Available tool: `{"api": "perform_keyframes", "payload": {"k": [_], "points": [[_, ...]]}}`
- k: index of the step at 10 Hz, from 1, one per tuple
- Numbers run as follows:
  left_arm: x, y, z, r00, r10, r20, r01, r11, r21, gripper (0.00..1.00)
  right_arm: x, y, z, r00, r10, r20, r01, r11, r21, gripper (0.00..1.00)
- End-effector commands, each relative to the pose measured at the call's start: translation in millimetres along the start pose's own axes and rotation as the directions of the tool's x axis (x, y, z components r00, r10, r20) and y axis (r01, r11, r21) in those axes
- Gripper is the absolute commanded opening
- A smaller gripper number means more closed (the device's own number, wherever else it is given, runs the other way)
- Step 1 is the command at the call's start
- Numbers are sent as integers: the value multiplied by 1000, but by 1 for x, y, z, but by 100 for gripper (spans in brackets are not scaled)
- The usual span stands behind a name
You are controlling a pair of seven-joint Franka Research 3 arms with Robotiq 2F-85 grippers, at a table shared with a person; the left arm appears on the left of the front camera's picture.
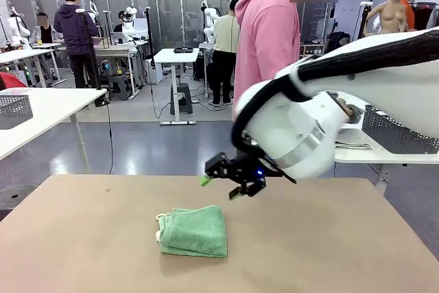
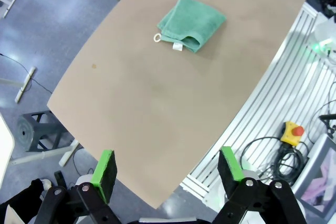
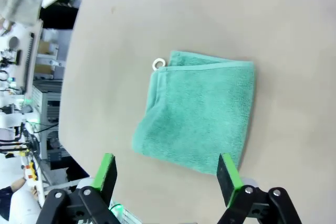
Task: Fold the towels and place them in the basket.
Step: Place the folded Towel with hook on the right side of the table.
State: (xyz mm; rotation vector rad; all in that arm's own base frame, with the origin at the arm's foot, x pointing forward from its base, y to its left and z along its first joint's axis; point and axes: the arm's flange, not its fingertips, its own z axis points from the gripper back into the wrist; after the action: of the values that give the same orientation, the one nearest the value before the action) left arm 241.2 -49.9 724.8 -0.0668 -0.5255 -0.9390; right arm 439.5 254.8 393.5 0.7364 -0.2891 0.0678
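1. A mesh basket (image 1: 14,111) stands on a white side table at the far left, well apart from the tabletop (image 1: 82,238). Whether it serves the task cannot be told.
2. The left pincer (image 2: 168,170) hangs high over the robot-side edge of the tabletop, with its jaws spread and holding nothing. Judgement: it is held clear so the other arm has room to work.
3. The towel (image 1: 195,230) lies flat on the tabletop, slightly left of centre. It is folded into a compact rectangle, with its white loop (image 3: 158,65) showing at one corner. It is well apart from the left pincer.
4. The right pincer (image 1: 219,186) hovers above the tabletop, just past the towel's right edge. Its jaws are spread and empty and it does not touch the cloth. In the right wrist view the fingers point down at the towel, and one towel edge lies between the two fingertips. Judgement: this lines the pincer up to descend and pinch that edge, and the fold looks done, so the lift toward a basket remains.
5. A person (image 1: 267,39) in a pink hoodie stands at the far side, partly behind the right arm, with the hands hidden.
6. A second mesh basket (image 1: 401,132) sits on a side table at the right, off the tabletop and well apart from the towel.
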Motion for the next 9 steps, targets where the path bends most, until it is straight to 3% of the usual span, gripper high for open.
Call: {"api": "perform_keyframes", "payload": {"k": [1,4,9], "points": [[-2,-1,-1,1000,8,-4,-7,1000,17,97,-16,-49,-16,1000,0,2,-1,997,81,96],[-2,-1,-1,1000,8,-4,-7,1000,17,97,-19,-92,-46,997,-71,-16,73,984,160,96],[-2,-1,-1,1000,8,-4,-7,1000,17,97,-11,-105,-84,993,-111,-44,116,980,160,96]]}}
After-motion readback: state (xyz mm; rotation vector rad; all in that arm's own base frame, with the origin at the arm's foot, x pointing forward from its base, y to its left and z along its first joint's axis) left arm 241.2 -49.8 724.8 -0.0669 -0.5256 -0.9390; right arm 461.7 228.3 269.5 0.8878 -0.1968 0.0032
